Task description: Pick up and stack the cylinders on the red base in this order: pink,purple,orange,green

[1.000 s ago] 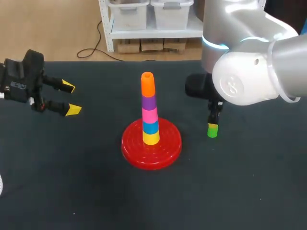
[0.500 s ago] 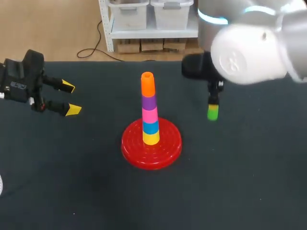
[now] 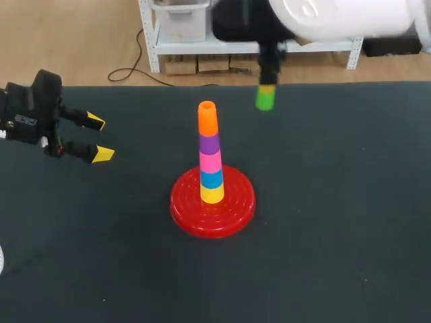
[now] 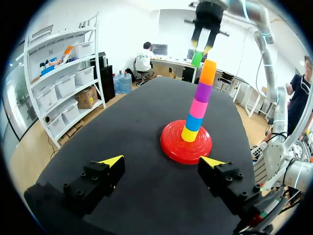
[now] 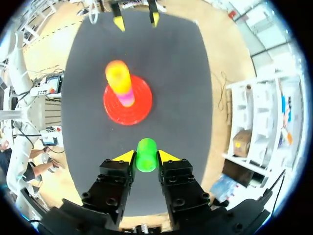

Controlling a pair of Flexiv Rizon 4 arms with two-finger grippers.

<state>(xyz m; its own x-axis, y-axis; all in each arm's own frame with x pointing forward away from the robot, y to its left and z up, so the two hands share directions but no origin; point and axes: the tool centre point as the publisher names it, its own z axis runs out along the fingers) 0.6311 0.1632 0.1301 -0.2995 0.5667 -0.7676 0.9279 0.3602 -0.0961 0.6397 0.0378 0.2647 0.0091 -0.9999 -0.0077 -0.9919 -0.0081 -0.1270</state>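
Observation:
On the red base stands a stack of cylinders: yellow, blue, pink, purple and orange on top. My right gripper hangs high above the table, up and to the right of the stack's top, shut on the green cylinder. In the right wrist view the green cylinder sits between the yellow tips, with the stack far below and ahead. My left gripper stands open at the table's left, empty; its view shows the stack ahead.
The dark table holds nothing else near the base. A small white object shows at the left edge.
My right gripper has lifted the green cylinder off the table at the right of the base and carried it up and leftward toward the stack's top. The left arm is still.

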